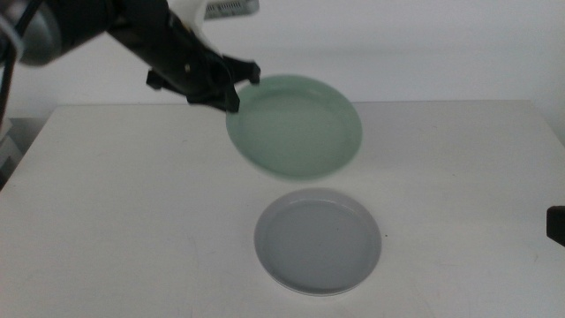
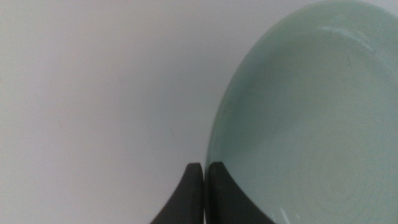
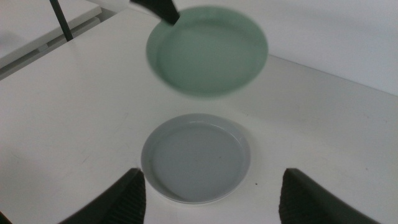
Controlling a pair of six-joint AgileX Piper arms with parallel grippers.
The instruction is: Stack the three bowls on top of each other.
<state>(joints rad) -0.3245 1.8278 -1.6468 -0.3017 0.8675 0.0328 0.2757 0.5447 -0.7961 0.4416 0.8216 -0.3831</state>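
Note:
My left gripper (image 1: 232,91) is shut on the far-left rim of the mint green bowl (image 1: 296,125) and holds it tilted in the air above the table. In the left wrist view the two jaws (image 2: 204,169) are pinched together on that bowl's edge (image 2: 311,124). A grey bowl (image 1: 318,240) lies flat on the table just in front of and below the green one, and its outer edge looks paler. My right gripper (image 3: 212,177) is open on the near side of the grey bowl (image 3: 196,155), apart from it. The green bowl (image 3: 208,50) hangs beyond.
The white table (image 1: 132,221) runs to a back edge near the wall. A dark part of the right arm (image 1: 556,225) shows at the right border of the middle view. A black pole (image 3: 61,18) stands past the table's far corner.

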